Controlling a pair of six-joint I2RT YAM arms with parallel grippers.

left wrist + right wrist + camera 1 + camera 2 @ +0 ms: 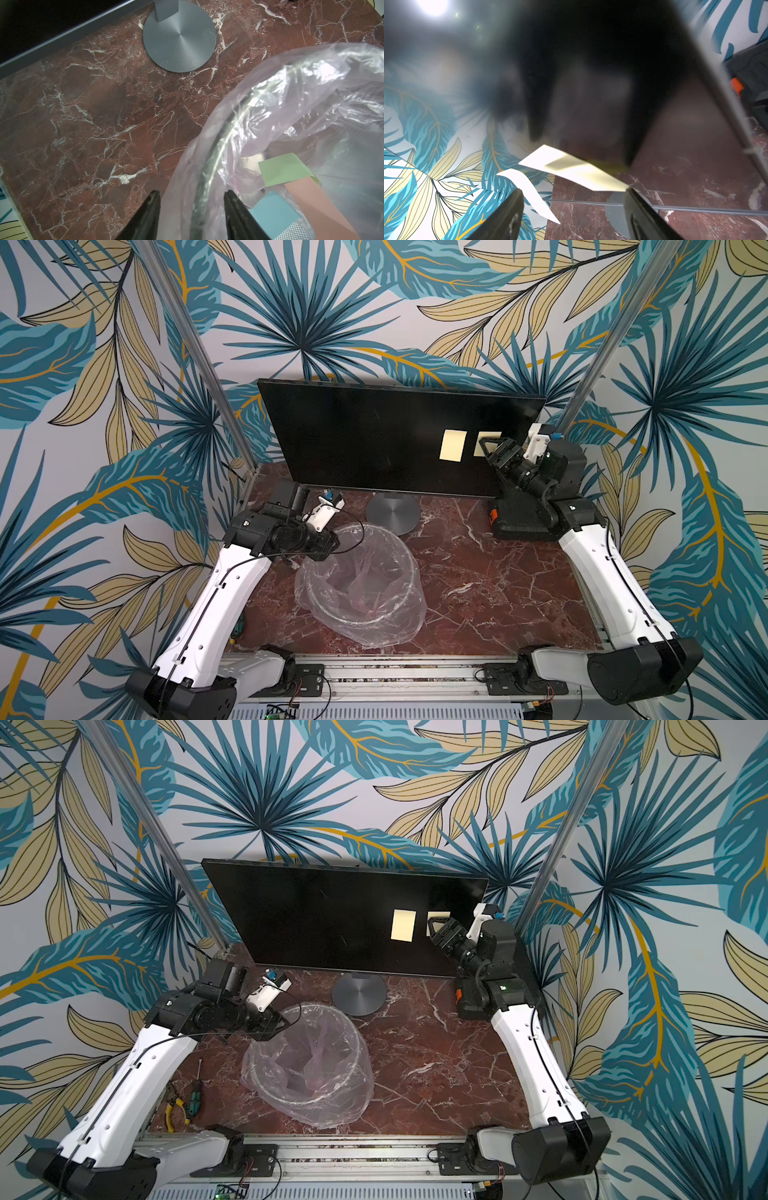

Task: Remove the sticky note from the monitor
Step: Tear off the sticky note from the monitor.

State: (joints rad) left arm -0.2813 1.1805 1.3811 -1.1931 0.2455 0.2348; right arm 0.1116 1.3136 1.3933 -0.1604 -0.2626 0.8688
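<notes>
The monitor stands at the back of the table, its screen black. Two pale yellow sticky notes are on the screen's right part: one fully visible, the other partly hidden by my right gripper. In the right wrist view this gripper is open close to the screen, and a sticky note has a corner by one fingertip. My left gripper is open, its fingers on either side of the bin's rim.
A clear bin lined with a pinkish bag sits mid-table and holds green, blue and salmon notes. The stand base is behind it. A black case lies at right. Pliers lie at the left edge.
</notes>
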